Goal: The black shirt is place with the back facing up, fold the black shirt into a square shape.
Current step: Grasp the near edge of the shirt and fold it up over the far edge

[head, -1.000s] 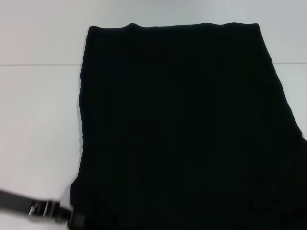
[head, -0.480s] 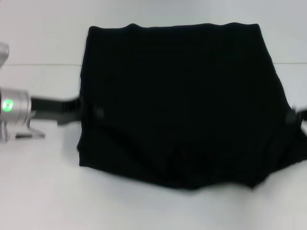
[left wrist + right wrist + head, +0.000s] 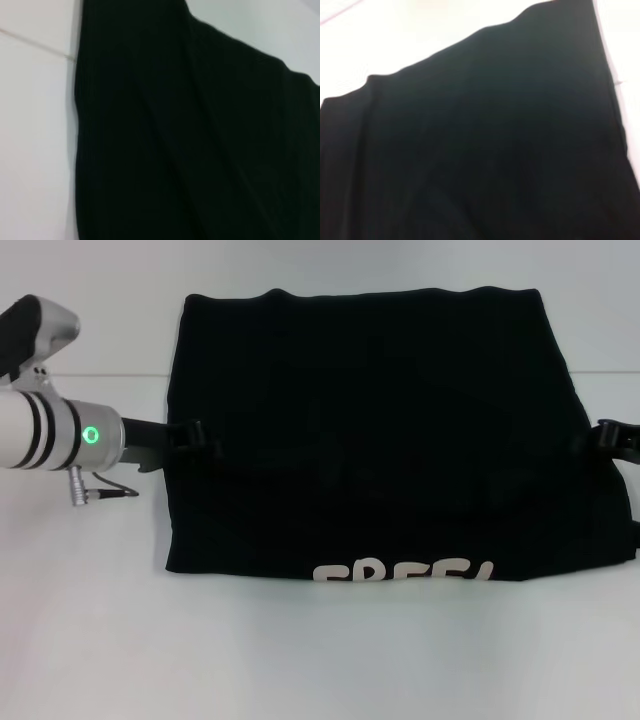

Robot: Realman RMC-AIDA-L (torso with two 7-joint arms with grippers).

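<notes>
While the head view shows the large plain black soft-fabric shirt spread on the white table, white lettering peeking at its near edge, my left gripper meets its left edge and my right gripper its right edge; whether my fingers are clenched I cannot tell. My left wrist view holds only limp, ribbed cloth against the tabletop, and my right wrist view the same dark sheet, so I judge it light and floppy, best pinched at edges or corners.

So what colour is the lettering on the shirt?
White, on the black shirt; the lettering shows best in the head view.
</notes>
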